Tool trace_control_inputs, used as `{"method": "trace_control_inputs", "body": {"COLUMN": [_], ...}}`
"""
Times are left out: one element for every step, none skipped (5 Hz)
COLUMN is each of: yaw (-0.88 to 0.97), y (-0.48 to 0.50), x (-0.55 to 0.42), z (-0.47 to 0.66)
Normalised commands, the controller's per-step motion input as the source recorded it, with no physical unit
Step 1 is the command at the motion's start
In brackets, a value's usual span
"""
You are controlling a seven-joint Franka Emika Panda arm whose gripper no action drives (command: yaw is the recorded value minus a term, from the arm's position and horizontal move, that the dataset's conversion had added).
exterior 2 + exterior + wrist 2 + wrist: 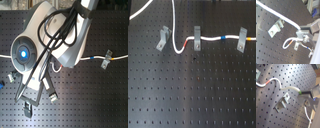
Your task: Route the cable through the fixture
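Three grey metal pieces stand on the black perforated board (188, 95) in the first exterior view: the fixture (162, 39), slanted with its forked top, towards the first exterior view's left; a middle clip (196, 37); and a right clip (242, 40).

Item one, my gripper (301, 32). In both wrist views the white line runs straight into my fingers and runs on out of the other side, so I record them as clamped on the cable (175, 42). The first exterior view does not show my gripper. In the second exterior view my own arm (55, 40) covers it.

Item two, cable path. In the first exterior view it drops from the upper edge, passes just beside the fixture on the first exterior view's right, and bends low. It then rises through its red-orange band (185, 44) into the middle clip. Beyond that it runs on through its blue band (224, 36) and the right clip to the first exterior view's right edge.

Item three, cable against fixture. In the second wrist view the cable crosses close by the forked top. I cannot tell whether it touches the prongs or lies between them. In the first wrist view it shows apart from the fixture (283, 102).
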Motion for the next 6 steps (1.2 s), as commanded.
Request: {"method": "trace_control_inputs", "body": {"yaw": [0.05, 0.03, 0.35, 0.23, 0.39, 0.49], "y": [-0.008, -0.037, 0.195, 0.328, 0.383, 0.332], "x": [-0.227, -0.557, -0.495, -0.473, 0.322, 0.398], "z": [0.32, 0.30, 0.16, 0.39, 0.62, 0.61]}}
